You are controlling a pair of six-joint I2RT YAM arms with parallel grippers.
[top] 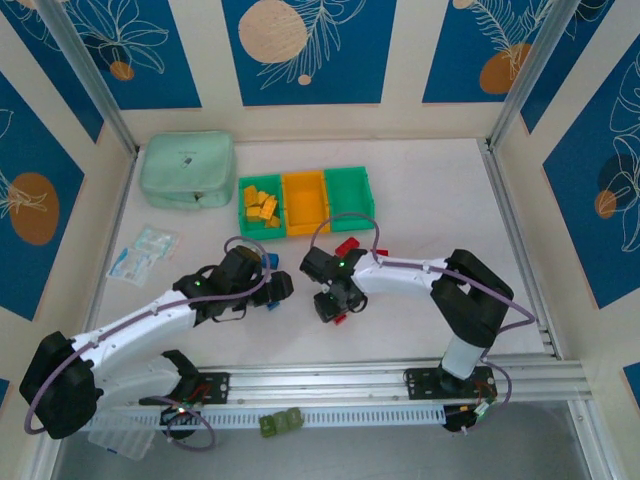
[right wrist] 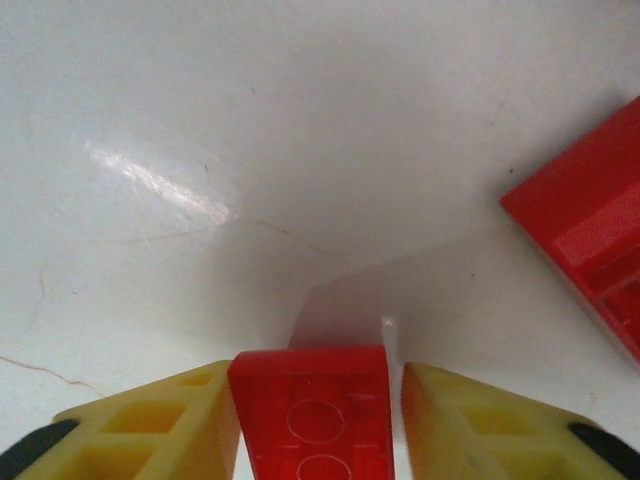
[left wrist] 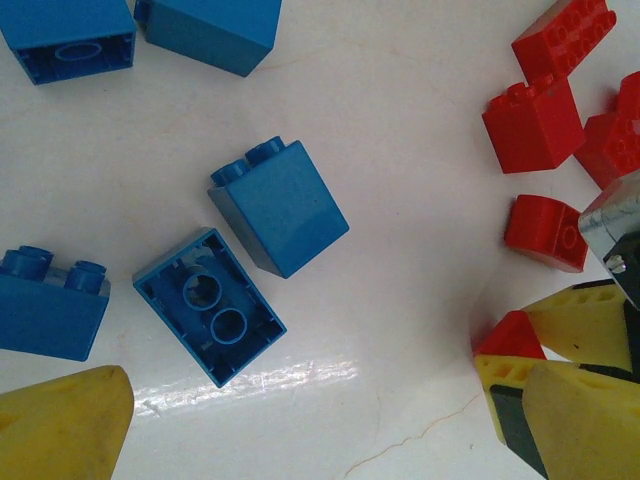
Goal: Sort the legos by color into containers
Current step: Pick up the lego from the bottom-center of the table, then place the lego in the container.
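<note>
Brackets likely light, stiff, slick red lego (right wrist: pixel 310 425) across flat sides with narrow right end effector (right wrist: pixel 315 375), grip unconfirmed; keeps left end effector (left wrist: pixel 310 420) wide.

Glossy smooth plastic legos (left wrist: pixel 280 205), shiny white tabletop (left wrist: pixel 400 150) with hairline cracks, matt fabric pouch (top: pixel 188 170), brushed metal rail (top: pixel 350 380)

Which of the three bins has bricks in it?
The left green bin: yellow bricks lie in it. The orange bin and the right green bin look empty.
</note>
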